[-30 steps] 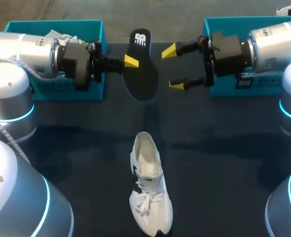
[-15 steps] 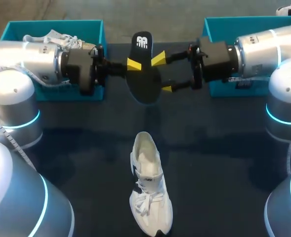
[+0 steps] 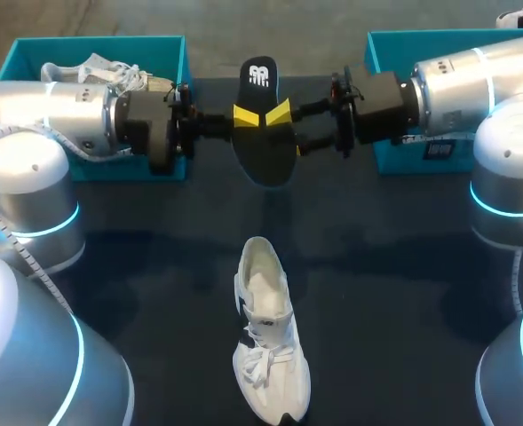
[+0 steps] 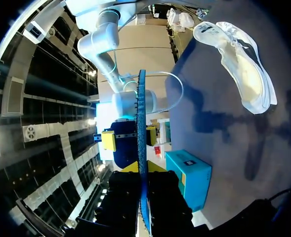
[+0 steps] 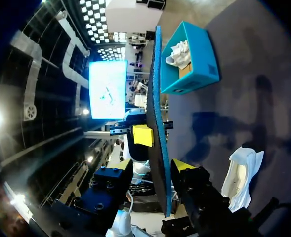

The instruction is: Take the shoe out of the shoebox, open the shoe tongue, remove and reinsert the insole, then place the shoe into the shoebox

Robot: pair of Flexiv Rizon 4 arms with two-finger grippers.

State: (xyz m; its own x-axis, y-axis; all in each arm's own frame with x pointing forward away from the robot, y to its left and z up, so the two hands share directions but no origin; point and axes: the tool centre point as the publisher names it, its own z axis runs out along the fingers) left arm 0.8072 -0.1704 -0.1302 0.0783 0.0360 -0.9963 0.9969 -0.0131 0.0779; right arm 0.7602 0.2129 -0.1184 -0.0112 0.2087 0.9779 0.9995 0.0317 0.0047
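Left gripper (image 3: 245, 115) clamps insole (image 3: 265, 158) aloft beyond shoe (image 3: 266, 342) | right gripper (image 5: 152, 167) straddles it wide, lower tip hidden beneath | white logo (image 3: 259, 73) on insole's far end, unread.

Two teal shoeboxes are standing on the surface (image 3: 403, 266): the left shoebox (image 3: 30, 46) and the right shoebox (image 3: 385, 49). Two white shoes are showing: one shoe (image 3: 268, 337) on the surface, a second shoe (image 3: 92, 67) in the left shoebox. One black insole (image 3: 268, 155) is hanging between the left end effector (image 3: 243, 115) and the right end effector (image 3: 281, 115)

I've the insole (image 3: 263, 146) between left gripper (image 3: 243, 115) and right gripper (image 3: 289, 130), left box (image 3: 97, 41) and right box (image 3: 439, 35) flanking, shoe (image 3: 268, 333) nearer me.
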